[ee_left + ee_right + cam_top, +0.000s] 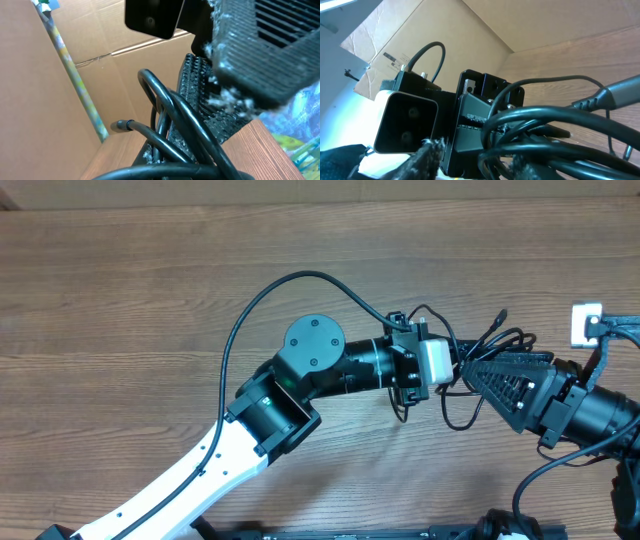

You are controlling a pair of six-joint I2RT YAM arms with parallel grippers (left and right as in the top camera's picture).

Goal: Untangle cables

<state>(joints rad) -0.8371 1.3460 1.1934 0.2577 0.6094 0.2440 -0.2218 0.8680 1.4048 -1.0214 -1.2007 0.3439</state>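
The cables [500,340] are a tangle of thin black loops held well above the wooden table at the right, between my two grippers. My left gripper [457,364] reaches in from the left and is shut on the cables, whose strands [170,110] cross right in front of its camera; a small plug end [122,125] sticks out to the left. My right gripper [472,372] comes in from the right. Its fuzzy fingertips [427,155] stand apart, open, with the cables [555,120] lying between them and not touching the left pad. A grey plug [615,95] trails off to the right.
A white camera sits on the right arm. The left arm's own thick black wire [260,305] arcs over the table. Cardboard walls [50,100] stand behind the table. The two grippers are nearly touching.
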